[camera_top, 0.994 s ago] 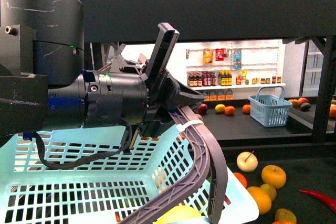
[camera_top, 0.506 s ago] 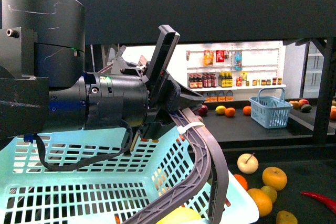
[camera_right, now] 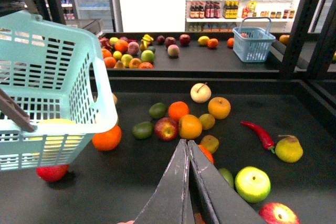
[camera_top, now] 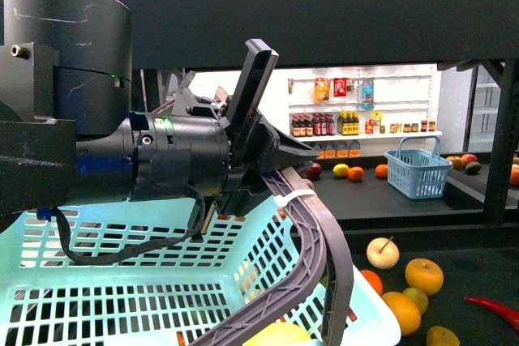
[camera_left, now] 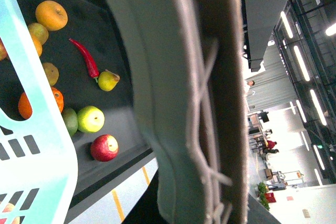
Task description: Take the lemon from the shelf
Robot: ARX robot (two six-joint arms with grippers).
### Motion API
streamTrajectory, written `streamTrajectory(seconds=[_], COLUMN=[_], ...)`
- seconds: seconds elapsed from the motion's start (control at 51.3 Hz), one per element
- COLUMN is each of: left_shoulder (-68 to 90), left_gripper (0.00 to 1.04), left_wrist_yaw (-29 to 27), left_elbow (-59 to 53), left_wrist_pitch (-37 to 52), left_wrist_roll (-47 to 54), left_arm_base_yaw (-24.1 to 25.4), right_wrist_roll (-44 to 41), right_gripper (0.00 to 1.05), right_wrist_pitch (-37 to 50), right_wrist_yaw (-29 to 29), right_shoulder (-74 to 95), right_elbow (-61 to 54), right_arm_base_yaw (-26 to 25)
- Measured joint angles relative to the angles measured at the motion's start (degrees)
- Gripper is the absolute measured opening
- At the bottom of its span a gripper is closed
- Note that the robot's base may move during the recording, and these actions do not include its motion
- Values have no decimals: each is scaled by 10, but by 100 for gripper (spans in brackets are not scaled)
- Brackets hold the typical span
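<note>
Hanging from the left arm (camera_top: pixel 162 155), item one: a pale turquoise basket (camera_top: pixel 122 281) with slotted walls and a grey handle (camera_top: pixel 320 237). The left fingers (camera_top: pixel 284 154) were clenched on that handle near its top. The left wrist view was crossed through the middle by the handle at close range.

Contents: the lemon (camera_top: pixel 276 335), pale yellow, lay inside the basket, low against a slotted wall. In the right wrist view it showed through the slots (camera_right: pixel 52 129).

Carrier: the shelf (camera_top: pixel 324 30), a black rack with thick boards. The basket hung above the left side of the lower board. A red apple (camera_right: pixel 51 172) lay on the board partly under it, with an orange (camera_right: pixel 106 137) just beside the basket's corner.

Item two: the right fingers (camera_right: pixel 176 187) were pressed together with nothing between them, above the loose fruit on the same board.

Loose fruit on that board included further oranges and apples, a green apple (camera_right: pixel 252 183), a pear (camera_right: pixel 289 149) and a red chilli (camera_right: pixel 258 134) near the right edge.

On the farther board lay more fruit and a small blue basket (camera_top: pixel 418 169). Behind it were white wall shelves (camera_top: pixel 357 119) of bottles.
</note>
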Motion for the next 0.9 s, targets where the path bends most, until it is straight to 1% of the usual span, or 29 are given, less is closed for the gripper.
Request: streamTrajectory(seconds=[0.058, 0.097, 0.253, 0.312, 0.37, 0.468, 0.565, 0.662, 0.701, 0.896], left_shoulder=[0, 0, 0, 0, 0, 0, 0, 0, 0, 0], left_gripper=[8, 8, 8, 8, 8, 8, 8, 8, 8, 8], left_wrist_yaw=[0, 0, 0, 0, 0, 0, 0, 0, 0, 0], left_elbow=[0, 0, 0, 0, 0, 0, 0, 0, 0, 0], left_wrist_pitch=[0, 0, 0, 0, 0, 0, 0, 0, 0, 0], left_wrist_roll=[0, 1, 0, 0, 0, 0, 0, 0, 0, 0], left_arm_base_yaw=[0, 0, 0, 0, 0, 0, 0, 0, 0, 0], right_wrist_roll=[0, -1, -1, -1, -1, -1, -1, -1, -1, -1], right_gripper=[3, 7, 31, 38, 49, 63, 81, 95, 98, 97], right_wrist_pitch=[0, 0, 0, 0, 0, 0, 0, 0, 0, 0], right_wrist_yaw=[0, 0, 0, 0, 0, 0, 0, 0, 0, 0], right_shoulder=[-1, -1, -2, -2, -2, -2, -2, -2, -2, -2], right_elbow=[0, 0, 0, 0, 0, 0, 0, 0, 0, 0], right_arm_base_yaw=[0, 0, 0, 0, 0, 0, 0, 0, 0, 0])
